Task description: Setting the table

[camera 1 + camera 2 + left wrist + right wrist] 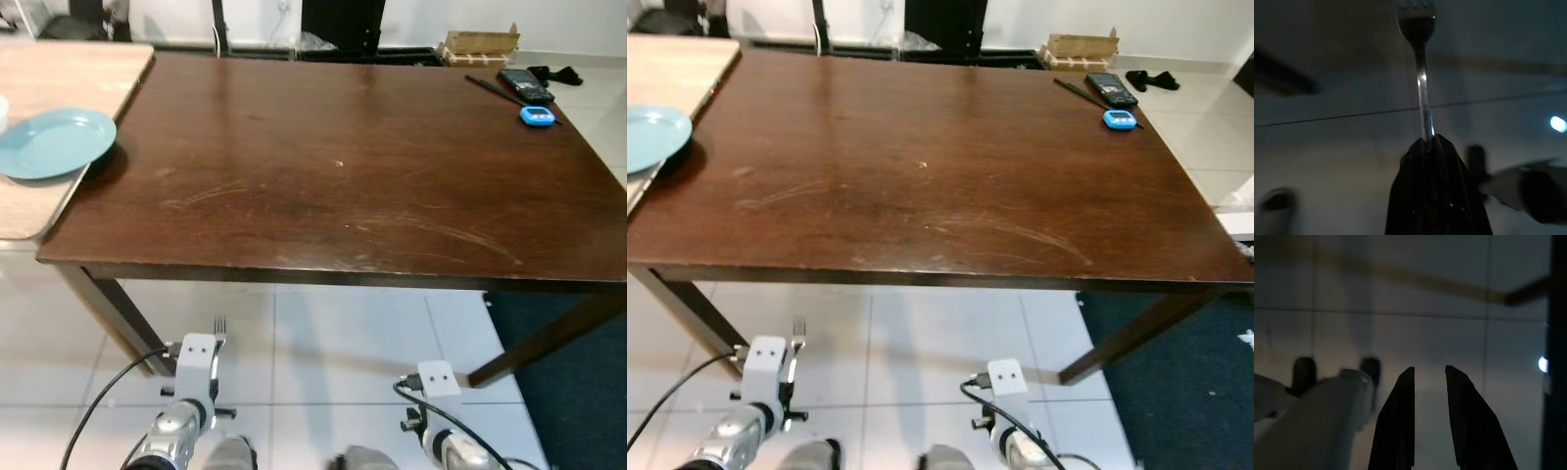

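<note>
I stand before a dark brown wooden table point(343, 176). A light blue plate point(54, 142) rests on a paler wooden table point(59, 78) at the far left, overlapping the seam between the two tables. My left gripper point(1428, 142) hangs low below the table's front edge, shut on the handle of a metal fork point(1419, 54); the fork's tines point(219, 324) stick up above the left wrist. My right gripper point(1429, 374) hangs low as well, open a little with nothing between its fingers.
A black remote point(525, 85), a small blue device point(537, 116) and a dark stick lie at the dark table's far right corner. A cardboard box point(480, 43) sits on the floor beyond. White tiles lie underfoot and a dark blue rug point(578, 392) at the right.
</note>
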Available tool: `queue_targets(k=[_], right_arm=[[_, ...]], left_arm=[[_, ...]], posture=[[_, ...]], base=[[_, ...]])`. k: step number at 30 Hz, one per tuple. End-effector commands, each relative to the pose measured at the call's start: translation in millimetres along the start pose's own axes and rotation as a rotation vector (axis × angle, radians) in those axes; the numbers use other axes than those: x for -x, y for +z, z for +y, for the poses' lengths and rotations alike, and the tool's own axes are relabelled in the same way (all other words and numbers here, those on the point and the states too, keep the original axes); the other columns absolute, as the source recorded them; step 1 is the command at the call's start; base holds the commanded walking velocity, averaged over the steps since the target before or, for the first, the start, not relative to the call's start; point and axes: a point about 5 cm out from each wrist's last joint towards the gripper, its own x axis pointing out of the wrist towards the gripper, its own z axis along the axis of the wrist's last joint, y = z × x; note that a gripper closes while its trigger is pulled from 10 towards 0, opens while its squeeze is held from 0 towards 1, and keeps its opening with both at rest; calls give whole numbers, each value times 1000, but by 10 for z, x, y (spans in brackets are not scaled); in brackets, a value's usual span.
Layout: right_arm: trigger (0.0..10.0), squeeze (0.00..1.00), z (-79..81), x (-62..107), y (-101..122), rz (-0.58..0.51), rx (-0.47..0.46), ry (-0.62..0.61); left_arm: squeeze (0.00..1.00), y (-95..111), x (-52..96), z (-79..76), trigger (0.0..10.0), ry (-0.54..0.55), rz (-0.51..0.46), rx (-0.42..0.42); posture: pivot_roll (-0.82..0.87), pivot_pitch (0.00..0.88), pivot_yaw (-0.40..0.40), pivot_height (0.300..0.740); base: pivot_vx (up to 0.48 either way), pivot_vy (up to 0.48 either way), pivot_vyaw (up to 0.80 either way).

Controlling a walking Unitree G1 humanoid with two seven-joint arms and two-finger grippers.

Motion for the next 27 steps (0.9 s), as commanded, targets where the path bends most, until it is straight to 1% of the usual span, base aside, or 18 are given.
queue_targets(k=[1, 24, 25, 26, 27], right_arm=[[10000, 0, 25, 12, -59, 17, -15, 6], [10000, 0, 18, 7, -41, 14, -17, 9], [10000, 0, 18, 6, -39, 14, -18, 9], [10000, 0, 18, 5, -36, 14, -19, 9], [10000, 0, 18, 5, -36, 14, -19, 9]], left_arm=[[0, -28, 6, 7, 10000, 2, 9, 0], [0, -18, 4, 14, 10000, 4, 6, 5], [0, -15, 3, 13, 10000, 3, 6, 2], [0, -19, 0, 13, 10000, 4, 14, 25], [0, -19, 0, 13, 10000, 4, 14, 25]], posture=[[35, 51, -10, 740], [32, 53, -13, 740], [32, 53, -13, 740], [32, 52, -14, 740], [32, 52, -14, 740]], base=[[0, -480, 0], [0, -480, 0], [0, -431, 0], [0, 0, 0], [0, 0, 0]])
